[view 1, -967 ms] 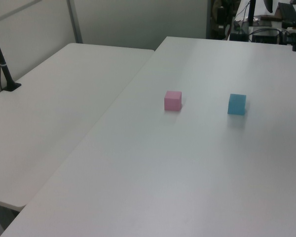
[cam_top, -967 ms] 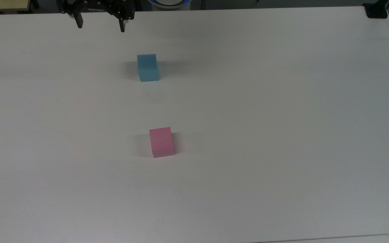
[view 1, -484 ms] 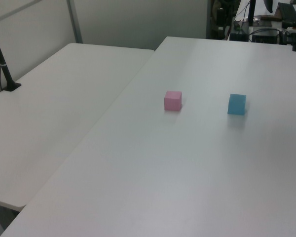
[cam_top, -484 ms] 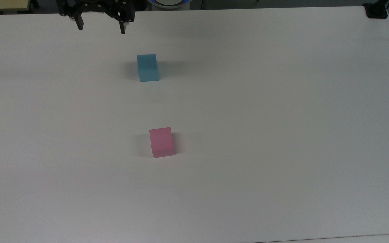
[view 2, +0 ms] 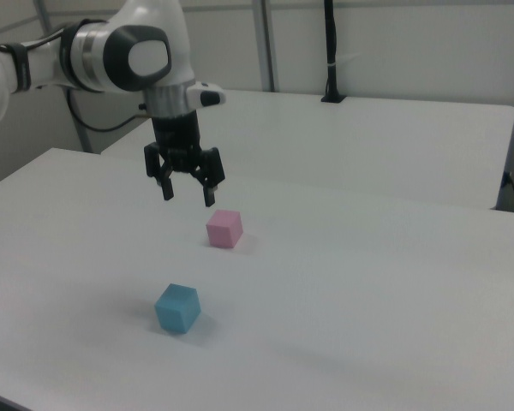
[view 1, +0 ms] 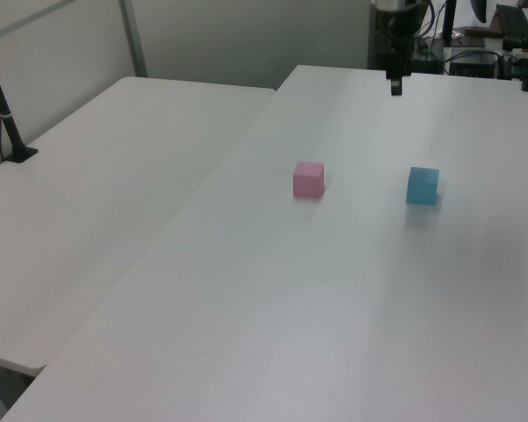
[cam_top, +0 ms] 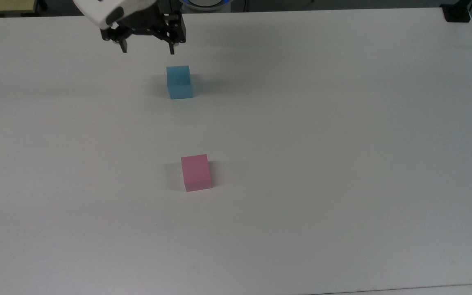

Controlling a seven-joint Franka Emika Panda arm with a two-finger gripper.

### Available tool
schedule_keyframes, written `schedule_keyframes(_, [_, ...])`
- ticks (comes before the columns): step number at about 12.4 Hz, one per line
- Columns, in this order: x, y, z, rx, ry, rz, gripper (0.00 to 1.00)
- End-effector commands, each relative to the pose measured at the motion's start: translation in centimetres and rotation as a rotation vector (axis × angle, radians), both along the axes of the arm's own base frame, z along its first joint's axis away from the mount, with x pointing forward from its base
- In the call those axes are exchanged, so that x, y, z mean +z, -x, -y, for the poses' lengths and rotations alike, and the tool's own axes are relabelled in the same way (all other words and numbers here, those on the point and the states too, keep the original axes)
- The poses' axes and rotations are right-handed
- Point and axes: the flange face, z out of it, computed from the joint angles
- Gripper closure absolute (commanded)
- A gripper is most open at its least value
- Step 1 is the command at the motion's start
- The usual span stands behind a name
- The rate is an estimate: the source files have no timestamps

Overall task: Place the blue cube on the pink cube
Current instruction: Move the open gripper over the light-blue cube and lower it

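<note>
Blue cube (cam_top: pixel 179 82): flat on white table (cam_top: pixel 342 143), untouched; equal sides, no long axis; edges slightly skewed to the table edge in the top view.
Pink cube (cam_top: pixel 196 172): flat on table, well apart from blue cube, same slight skew.
Gripper (cam_top: pixel 147 48): above table, fingers pointing down, spread wide, holding nothing; near blue cube, toward top view's upper left.
Containers: none.

blue cube (cam_top: pixel 179 82): plain sky-blue
pink cube (cam_top: pixel 196 172): plain pink
table (cam_top: pixel 342 123): white all over
gripper (view 2: pixel 187 193): black
arm (view 2: pixel 111 51): white, grey joints
</note>
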Motion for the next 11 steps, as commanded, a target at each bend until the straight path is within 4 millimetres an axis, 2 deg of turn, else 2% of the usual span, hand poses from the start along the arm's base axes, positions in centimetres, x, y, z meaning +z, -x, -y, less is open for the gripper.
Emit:
schedule_keyframes(1, [-4.3, 1.8, -1.4, 0.052, 0.001, -0.035, 0.0])
schedule_keyframes(3, [-7.7, 3.0, -3.2, 0.089, -0.003, -0.058, 0.0])
schedule_keyframes(4, [-9.1, 4.0, -3.5, 0.096, -0.005, -0.063, 0.0])
schedule_keyframes(6, [-10.8, 5.1, -3.5, 0.099, -0.008, -0.079, 0.0])
schedule_keyframes(9, [-14.5, 6.0, -3.6, 0.117, 0.006, -0.074, 0.0])
schedule_keyframes(11, [-15.7, 6.3, -3.7, 0.123, 0.007, -0.083, 0.0])
